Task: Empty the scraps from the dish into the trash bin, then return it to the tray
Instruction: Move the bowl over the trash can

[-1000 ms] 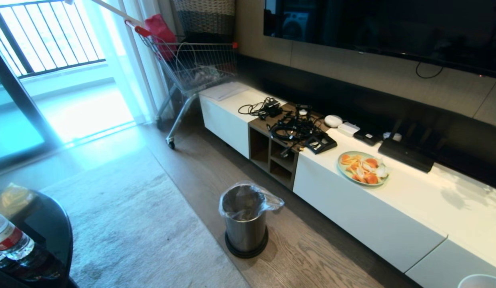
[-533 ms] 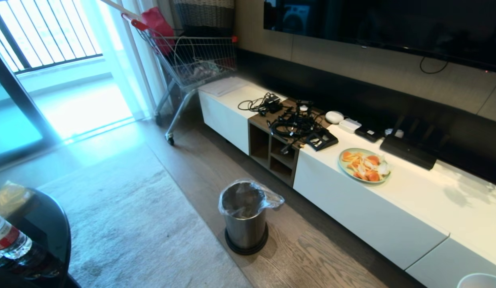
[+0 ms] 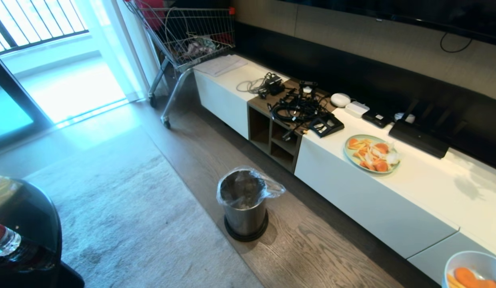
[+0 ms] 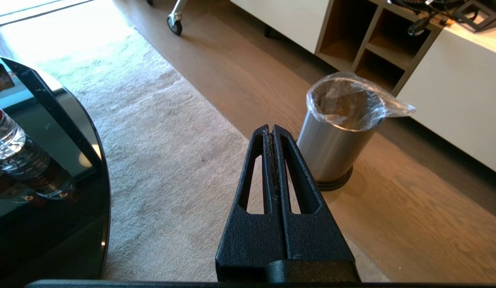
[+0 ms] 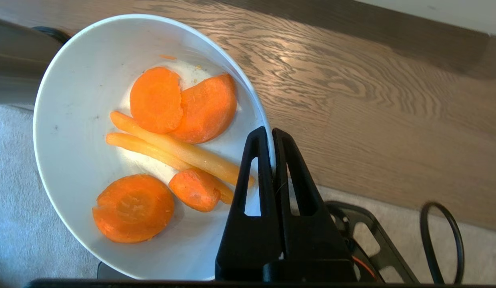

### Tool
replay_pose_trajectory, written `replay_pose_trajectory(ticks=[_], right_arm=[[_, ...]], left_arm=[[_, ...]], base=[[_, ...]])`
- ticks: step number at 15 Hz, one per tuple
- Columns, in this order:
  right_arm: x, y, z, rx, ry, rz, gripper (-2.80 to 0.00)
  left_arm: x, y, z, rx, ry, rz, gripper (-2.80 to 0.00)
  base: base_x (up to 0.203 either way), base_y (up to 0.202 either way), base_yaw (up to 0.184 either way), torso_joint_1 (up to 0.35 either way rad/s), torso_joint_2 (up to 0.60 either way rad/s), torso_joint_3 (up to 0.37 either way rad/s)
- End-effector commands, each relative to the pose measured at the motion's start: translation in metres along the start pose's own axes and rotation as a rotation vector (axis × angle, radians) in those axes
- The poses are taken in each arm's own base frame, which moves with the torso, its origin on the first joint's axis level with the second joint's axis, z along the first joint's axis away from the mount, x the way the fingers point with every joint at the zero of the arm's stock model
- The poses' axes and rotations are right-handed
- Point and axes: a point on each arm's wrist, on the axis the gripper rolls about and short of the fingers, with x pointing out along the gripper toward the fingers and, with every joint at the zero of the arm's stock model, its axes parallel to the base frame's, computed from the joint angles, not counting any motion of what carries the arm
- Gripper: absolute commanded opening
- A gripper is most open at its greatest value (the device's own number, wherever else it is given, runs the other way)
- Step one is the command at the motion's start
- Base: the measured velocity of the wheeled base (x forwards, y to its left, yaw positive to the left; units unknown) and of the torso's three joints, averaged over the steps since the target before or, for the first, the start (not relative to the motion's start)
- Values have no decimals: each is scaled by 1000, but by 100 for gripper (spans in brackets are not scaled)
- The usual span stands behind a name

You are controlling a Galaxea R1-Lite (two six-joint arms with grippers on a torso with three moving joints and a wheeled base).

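Down at the bottom right corner of my head view, the bowl [image 3: 474, 270] now peeks in much more than a second ago, when I saw only a bit of its rim. My right gripper [image 5: 271, 134] is clamped tight on the bowl's rim, one finger inside and one outside. The carrot slices and yellow strips [image 5: 168, 148] are all sitting in it, so nothing is tipped out yet.

My left gripper [image 4: 271, 130] is squeezed closed on nothing and waits above the rug [image 4: 168, 168].

A bit farther out, the trash bin [image 3: 243, 204] stands on the wood floor with its bag open. It sits higher in my view now, because my camera dipped down, not because the bin moved. I think I must carry the bowl over it next.

Farthest away, a green plate [image 3: 371, 154] of food rests on the white cabinet [image 3: 376, 208]. I cannot see the tray.
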Motion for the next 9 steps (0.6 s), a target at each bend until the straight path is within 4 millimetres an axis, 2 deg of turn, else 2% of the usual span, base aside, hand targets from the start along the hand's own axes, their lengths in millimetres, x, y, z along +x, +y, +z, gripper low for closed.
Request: replay_pose_trajectory(ticks=[1,9], right_arm=[[0,5,5,-18,-24,53,-280],[-3,26,27,-67,-9,192,-280]], left_arm=[[0,0,0,-1,-1,0,-280],[0,0,0,-1,-1,0,-280]], base=[[0,0,0,2,7,-194],[0,0,0,4,1,-199]])
